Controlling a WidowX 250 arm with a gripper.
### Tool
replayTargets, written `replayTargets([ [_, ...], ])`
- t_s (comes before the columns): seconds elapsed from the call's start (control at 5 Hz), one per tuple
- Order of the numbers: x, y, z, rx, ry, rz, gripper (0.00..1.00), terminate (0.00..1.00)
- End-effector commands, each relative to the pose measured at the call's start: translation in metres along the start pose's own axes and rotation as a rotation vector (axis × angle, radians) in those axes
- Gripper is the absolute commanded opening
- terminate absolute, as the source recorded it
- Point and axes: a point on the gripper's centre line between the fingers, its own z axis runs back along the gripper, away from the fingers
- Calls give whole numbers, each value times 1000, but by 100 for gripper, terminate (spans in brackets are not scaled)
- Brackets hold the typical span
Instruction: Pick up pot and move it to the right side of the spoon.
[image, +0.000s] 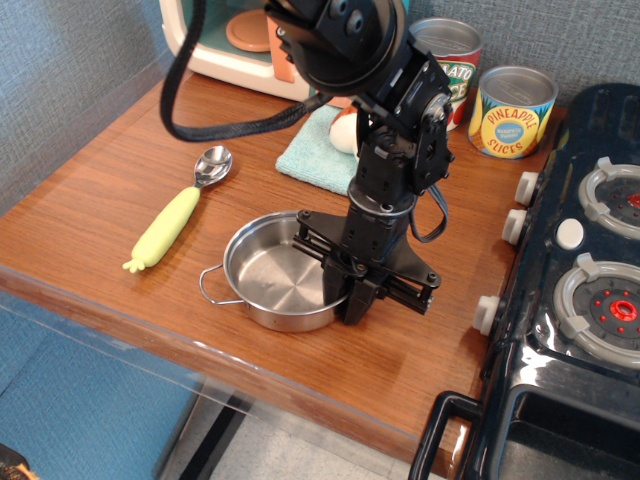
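The shiny steel pot sits on the wooden table, near the front edge, to the right of the spoon. One wire loop handle sticks out at its left. The spoon lies at the left, silver bowl toward the back, yellow-green handle toward the front. My black gripper points down at the pot's right rim, and its fingers are closed on that rim. The far right handle of the pot is hidden behind the gripper.
A teal cloth with a small white and orange object lies behind the arm. A tomato sauce can and a pineapple can stand at the back. A toy stove is at the right, a toy oven at the back left.
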Motion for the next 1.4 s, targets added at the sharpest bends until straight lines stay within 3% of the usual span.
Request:
replayTargets([
  [0.0,-13,1,67,-30,-194,-47,100,0],
  [0.2,-18,5,84,-64,-230,-27,100,0],
  [1.2,-18,5,84,-64,-230,-27,100,0],
])
